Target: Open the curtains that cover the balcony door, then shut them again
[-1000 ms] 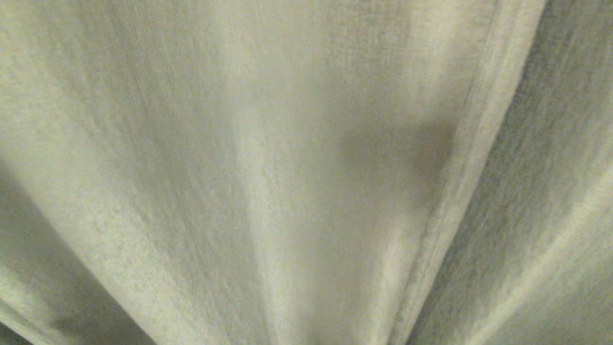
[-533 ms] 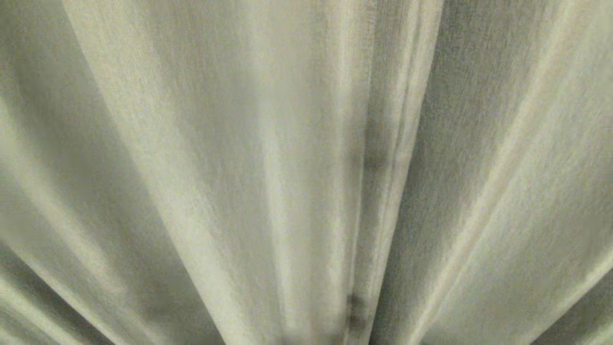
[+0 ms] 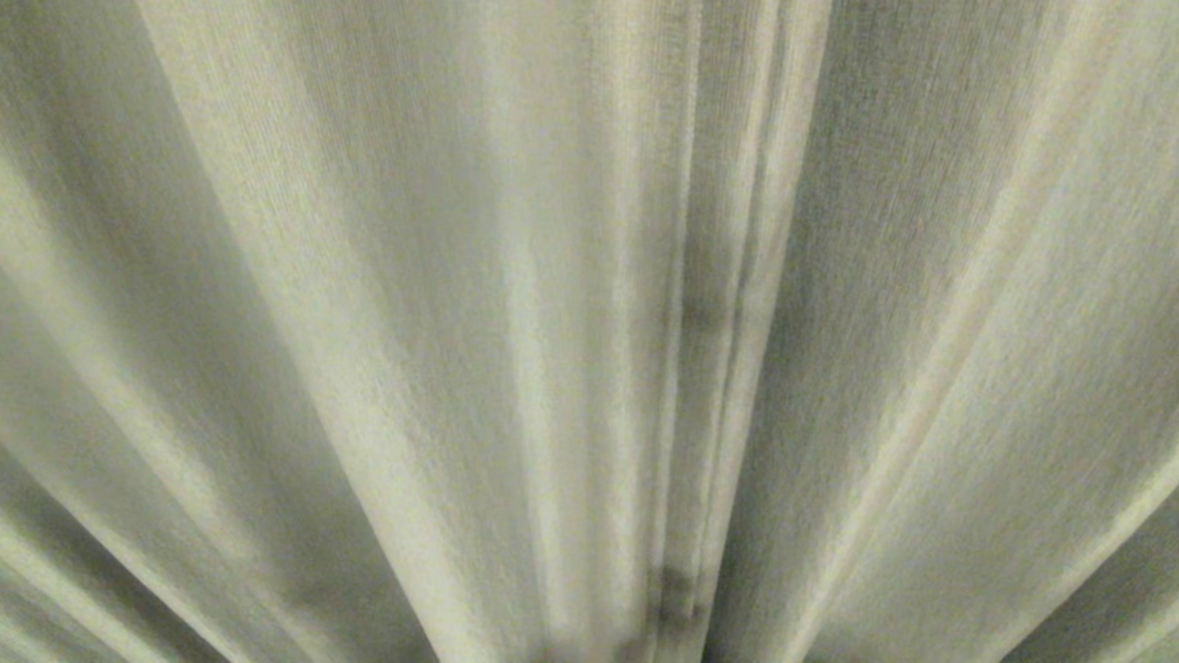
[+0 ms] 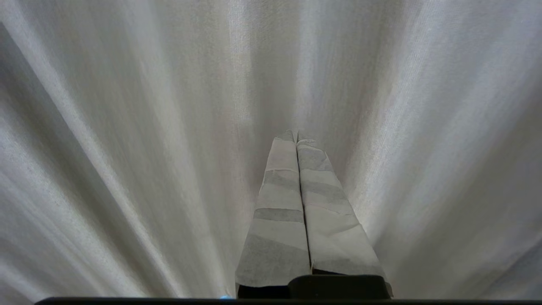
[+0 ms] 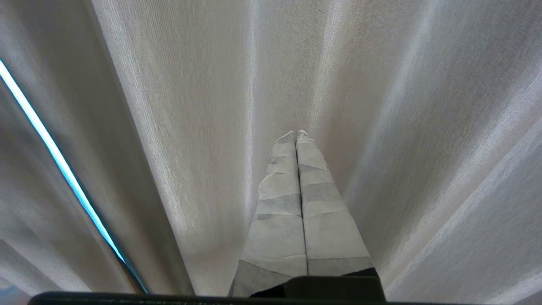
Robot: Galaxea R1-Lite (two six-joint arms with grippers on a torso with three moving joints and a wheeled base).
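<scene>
- Your head view is filled edge to edge by the curtains [image 3: 368,322]: cream-beige woven cloth hanging in long pleats that fan out from the lower middle of the frame.
- A hemmed edge of that cloth [image 3: 728,304] runs down just right of centre, with a darker fold line beside it. You cannot tell from here whether two panels meet along it.
- Neither arm shows in your head view.
- Your left claw [image 4: 295,135] points straight at the cloth. Its two wrapped fingers [image 4: 279,203] are pressed together along their whole length, with nothing pinched between them.
- The tips of the left claw sit close up to a pleat; whether they touch it you cannot tell.
- Your right claw [image 5: 296,134] faces the cloth the same way, its wrapped fingers [image 5: 326,220] pressed together and holding nothing.
- In the right wrist view a thin bright blue-white slit [image 5: 55,156] shows between two folds of the curtains [image 5: 190,106], off to one side of the claw. What lies behind that gap is too narrow to make out.
- The cloth in the left wrist view [image 4: 127,148] hangs unbroken, pleat after pleat, with no gap.
- The glass door is hidden behind the drawn cloth in all three views.
</scene>
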